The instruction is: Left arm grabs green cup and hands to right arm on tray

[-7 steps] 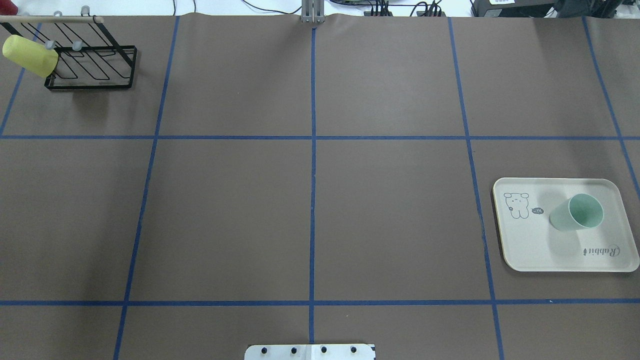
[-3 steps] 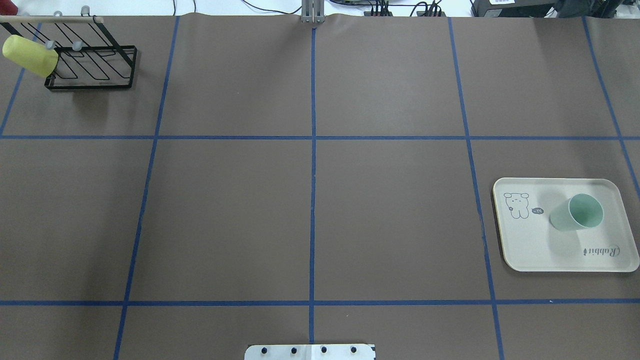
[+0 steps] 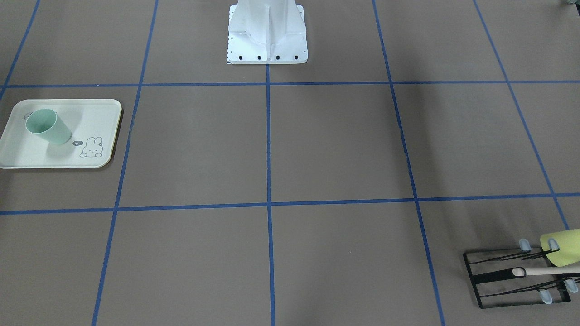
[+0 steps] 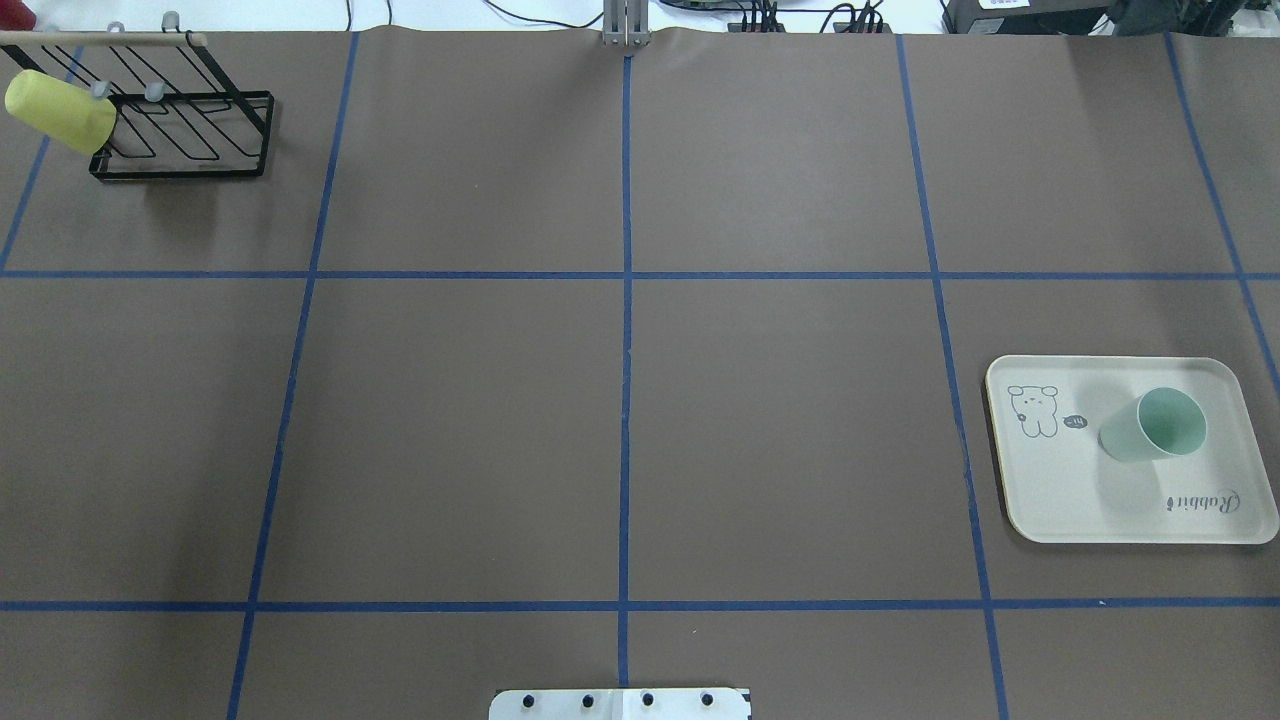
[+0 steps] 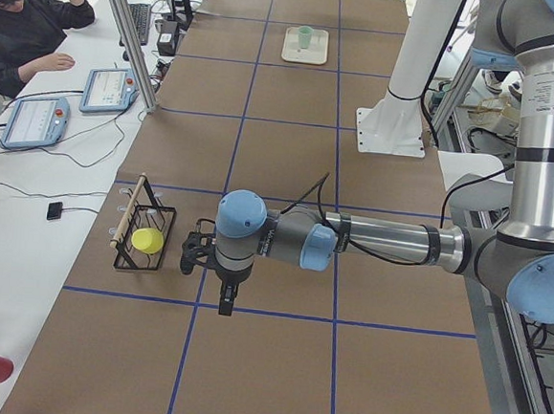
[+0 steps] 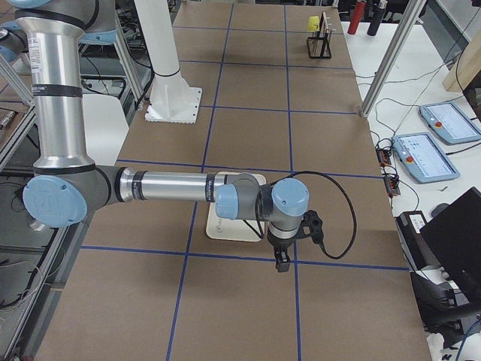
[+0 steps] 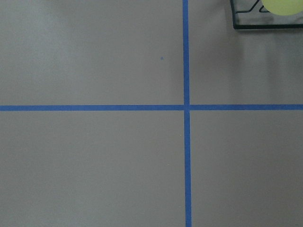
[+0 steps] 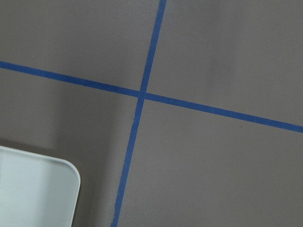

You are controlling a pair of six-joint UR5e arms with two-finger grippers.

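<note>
Both look parked: left end effector (image 5: pixel 225 307) and right end effector (image 6: pixel 282 263) hang clear, both empty, open or closed you cannot tell. Your green cup (image 4: pixel 1153 426) stands on the tray (image 4: pixel 1060 505), seemingly delivered.

The cup (image 4: pixel 1152 428) sits on the tray (image 4: pixel 1060 495), far from the rack (image 4: pixel 185 135).

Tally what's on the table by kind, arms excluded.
Cups: 2 (green cup, yellow-green cup)
Trays: 1 (cream tray)
Racks: 1 (black wire rack)
Total: 4
</note>
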